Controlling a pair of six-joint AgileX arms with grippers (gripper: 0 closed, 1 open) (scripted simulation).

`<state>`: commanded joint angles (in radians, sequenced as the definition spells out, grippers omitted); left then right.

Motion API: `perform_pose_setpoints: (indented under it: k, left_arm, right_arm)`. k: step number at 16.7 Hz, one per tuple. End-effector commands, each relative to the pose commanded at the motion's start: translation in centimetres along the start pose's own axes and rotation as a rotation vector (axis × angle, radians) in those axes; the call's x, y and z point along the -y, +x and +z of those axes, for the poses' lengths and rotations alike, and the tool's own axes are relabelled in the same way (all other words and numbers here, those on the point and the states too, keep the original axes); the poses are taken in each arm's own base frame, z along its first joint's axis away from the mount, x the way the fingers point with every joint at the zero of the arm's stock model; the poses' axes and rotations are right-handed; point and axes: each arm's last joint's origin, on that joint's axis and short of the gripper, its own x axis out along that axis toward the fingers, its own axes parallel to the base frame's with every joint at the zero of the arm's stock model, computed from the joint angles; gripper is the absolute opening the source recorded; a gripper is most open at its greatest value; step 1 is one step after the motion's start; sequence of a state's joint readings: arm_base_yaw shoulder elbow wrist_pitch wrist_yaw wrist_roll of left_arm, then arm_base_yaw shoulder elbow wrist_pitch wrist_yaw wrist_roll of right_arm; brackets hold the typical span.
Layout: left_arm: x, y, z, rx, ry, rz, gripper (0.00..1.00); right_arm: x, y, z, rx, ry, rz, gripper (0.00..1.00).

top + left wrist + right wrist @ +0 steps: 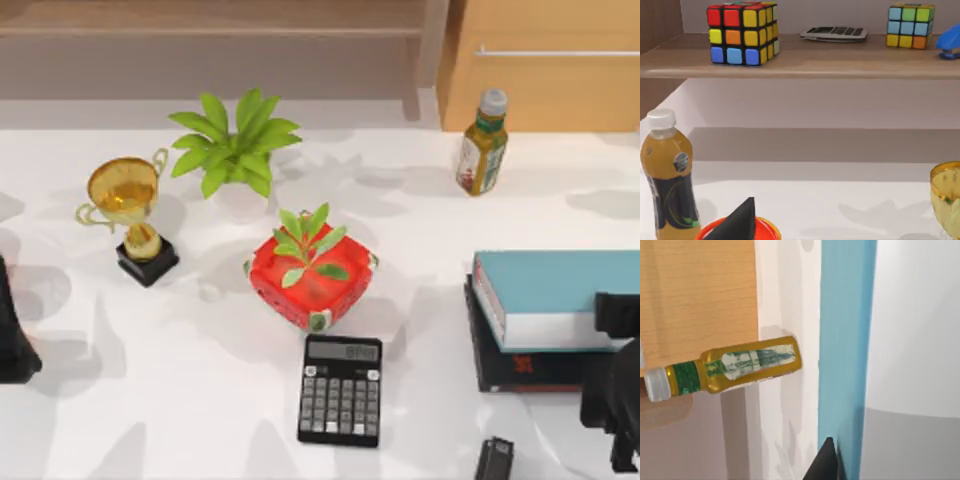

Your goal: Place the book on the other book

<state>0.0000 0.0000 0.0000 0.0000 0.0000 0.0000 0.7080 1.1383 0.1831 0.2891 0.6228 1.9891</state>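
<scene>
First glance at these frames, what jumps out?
The thick teal-blue book with white pages is still tilted over the thin black book with red lettering at the table's right edge, with the right gripper holding it. Mid-table, a bright red pot holding a green plant stands just behind a black calculator. A gold trophy on a black base stands at the left.

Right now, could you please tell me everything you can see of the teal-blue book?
The book is thick, with a plain light teal-blue cover and a white page block on its left and near edges. It is tilted at the table's right side, its near edge still raised over the thin black book, whose edges jut out beneath. My right gripper overlaps its near right corner.
</scene>
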Motion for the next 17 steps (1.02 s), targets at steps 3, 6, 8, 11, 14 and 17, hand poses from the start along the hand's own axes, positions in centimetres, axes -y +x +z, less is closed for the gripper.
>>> perform_pose_setpoints:
  k: [3,6,8,11,14,17]
  left_arm:
    - [0.0,0.0,0.0,0.0,0.0,0.0,1.0]
    - [0.0,0.0,0.0,0.0,0.0,0.0,1.0]
    - [0.0,0.0,0.0,0.0,0.0,0.0,1.0]
    - [0.0,0.0,0.0,0.0,0.0,0.0,1.0]
    - [0.0,0.0,0.0,0.0,0.0,0.0,1.0]
    - [0.0,0.0,0.0,0.0,0.0,0.0,1.0]
  right_arm:
    - [0.0,0.0,0.0,0.0,0.0,0.0,0.08]
    - [0.0,0.0,0.0,0.0,0.0,0.0,0.3]
    - [0.0,0.0,0.0,0.0,0.0,0.0,0.45]
    - [0.0,0.0,0.0,0.0,0.0,0.0,0.68]
    - [0.0,0.0,0.0,0.0,0.0,0.0,0.9]
    - [0.0,0.0,0.0,0.0,0.0,0.0,1.0]
